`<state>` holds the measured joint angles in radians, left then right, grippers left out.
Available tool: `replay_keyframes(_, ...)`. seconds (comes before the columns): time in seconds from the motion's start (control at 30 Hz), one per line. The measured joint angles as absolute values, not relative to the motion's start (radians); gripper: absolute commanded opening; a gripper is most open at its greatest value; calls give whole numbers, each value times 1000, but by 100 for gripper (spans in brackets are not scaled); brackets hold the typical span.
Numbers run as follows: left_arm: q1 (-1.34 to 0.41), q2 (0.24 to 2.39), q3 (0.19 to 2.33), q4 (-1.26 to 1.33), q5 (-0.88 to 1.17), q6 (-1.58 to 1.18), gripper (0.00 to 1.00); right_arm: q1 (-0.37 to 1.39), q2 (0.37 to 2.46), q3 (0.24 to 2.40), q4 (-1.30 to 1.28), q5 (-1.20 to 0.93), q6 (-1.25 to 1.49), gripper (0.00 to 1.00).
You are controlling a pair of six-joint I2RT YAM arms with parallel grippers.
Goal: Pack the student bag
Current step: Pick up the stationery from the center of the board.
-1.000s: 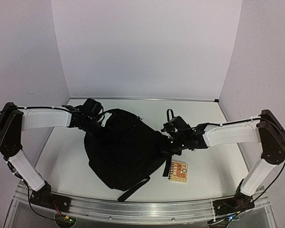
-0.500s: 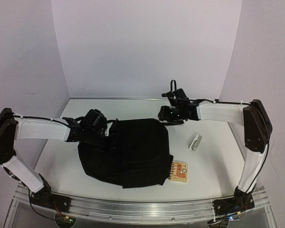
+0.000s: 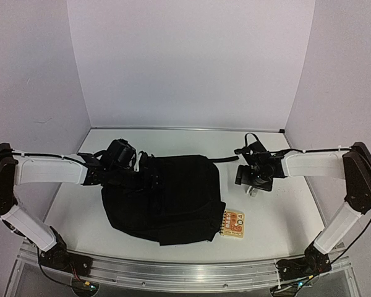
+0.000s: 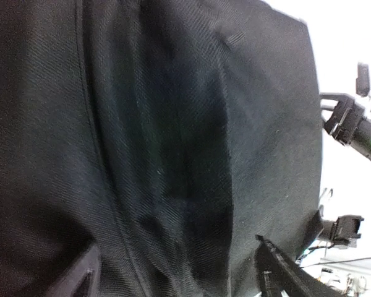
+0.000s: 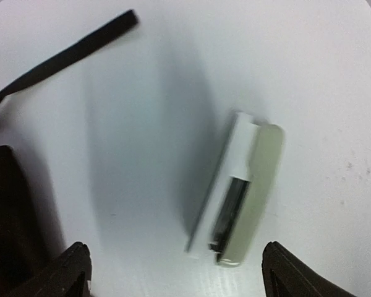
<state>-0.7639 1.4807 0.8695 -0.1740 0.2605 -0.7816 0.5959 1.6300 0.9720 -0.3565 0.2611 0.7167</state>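
We hold our right gripper (image 5: pixel 176 269) spread above a small white item (image 5: pixel 238 185), likely next to pack, while our left gripper (image 4: pixel 179 277) hovers spread over the flat bag (image 3: pixel 167 198).

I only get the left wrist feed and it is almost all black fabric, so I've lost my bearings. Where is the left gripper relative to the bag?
Observer: The left gripper is open over the far left part of the bag, which lies flat on the table.
Operator: I glimpse the other arm at my frame's edge. Is the right gripper holding anything?
Observer: No. The right gripper hangs open over a small pale object, perhaps a stapler, lying on the table to the right of the bag.
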Motion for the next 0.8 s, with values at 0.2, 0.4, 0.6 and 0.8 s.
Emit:
replay_keyframes(0.2,-760,1400,838,-177,192,-795,99,521,1627,945,-380,312,754,85)
replay_keyframes(0.4,-760,1352,814,-184,154,-806,100,509,1728,968,-371,310,748,76)
replay_keyframes(0.6,-760,1312,781,-192,134,-823,100,509,1773,975,-360,301,752,54)
replay_keyframes(0.8,-760,1273,776,-192,127,-835,100,509,1786,974,-340,279,762,23)
